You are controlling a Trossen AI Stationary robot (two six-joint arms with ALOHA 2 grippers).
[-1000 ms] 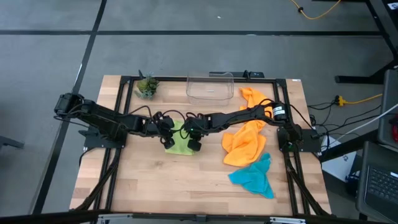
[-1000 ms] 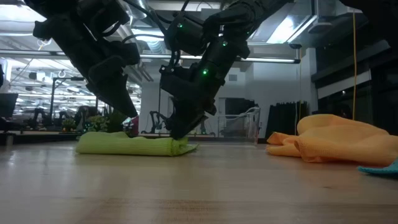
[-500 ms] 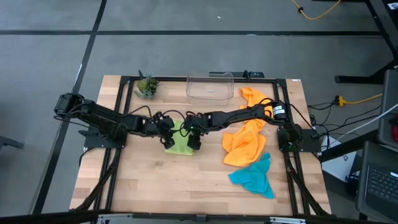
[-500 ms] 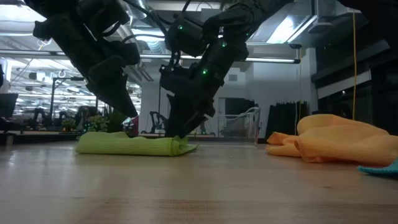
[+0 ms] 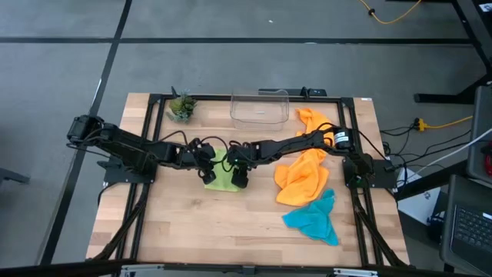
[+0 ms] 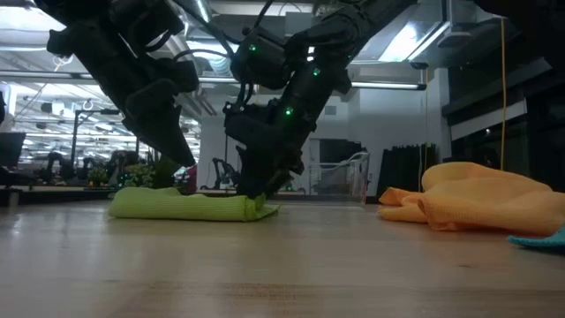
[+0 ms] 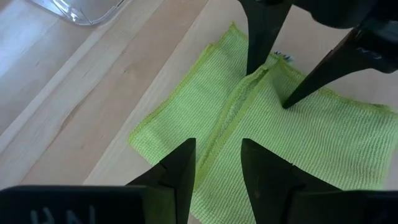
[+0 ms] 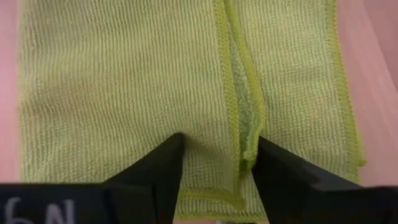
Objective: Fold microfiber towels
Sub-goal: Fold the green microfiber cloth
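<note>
The lime green towel lies folded flat on the table's middle, its two hemmed edges meeting along a seam. My left gripper stands open over the towel's left part, a finger on either side of the seam. My right gripper is open on the towel's right part and also shows in the left wrist view. Two orange towels lie crumpled at the right. The teal towel lies in front of them. My left gripper slants down over the towel with a finger on either side of the seam; whether the tips touch the cloth, I cannot tell. My right gripper has its open fingertips set down on the towel's upper layer, slanting from above. One finger meets the raised hem. The towel stays flat on the table.
A clear plastic bin stands at the far edge, with a small potted plant to its left. Bare wood lies in front of the green towel, toward the near edge.
</note>
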